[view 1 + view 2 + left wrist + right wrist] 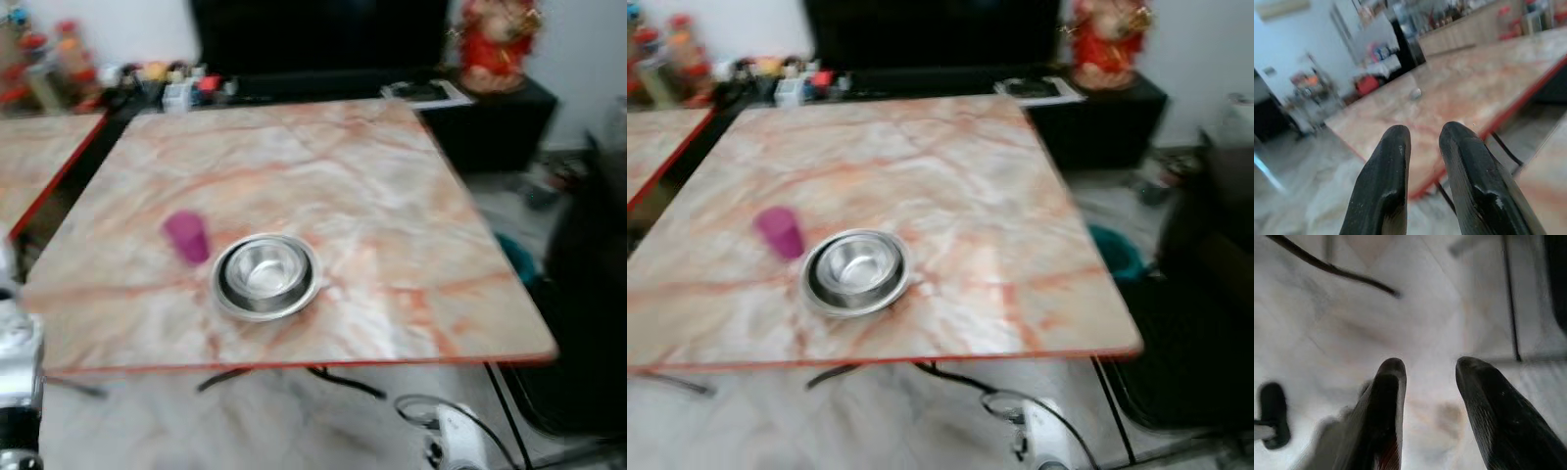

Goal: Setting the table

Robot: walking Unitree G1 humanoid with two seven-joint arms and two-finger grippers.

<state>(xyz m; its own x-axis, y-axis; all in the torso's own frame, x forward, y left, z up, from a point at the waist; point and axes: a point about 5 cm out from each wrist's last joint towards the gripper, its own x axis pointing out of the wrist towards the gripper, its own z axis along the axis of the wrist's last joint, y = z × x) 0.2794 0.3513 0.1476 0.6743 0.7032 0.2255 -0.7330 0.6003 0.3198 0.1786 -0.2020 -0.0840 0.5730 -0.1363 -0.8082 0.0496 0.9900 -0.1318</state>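
A steel bowl (263, 268) sits in a steel plate (299, 299) near the front of the marble table (323, 166) with its red edge. A magenta cup (186, 237) stands just left of the plate, apart from it. My left arm (18, 362) hangs at the table's front left corner; its gripper (1422, 134) is open a little, holds nothing and looks along a marble top (1474, 93). My right arm (456, 441) hangs below the front edge; its gripper (1430, 364) is open and empty, pointing at the pale floor.
A second marble table (39, 157) stands at the left. Behind are a black cabinet (490, 117), small bottles and clutter (167, 83) and a red figurine (495, 44). Dark furniture (588, 294) stands at the right. Black cables (343, 382) lie under the table.
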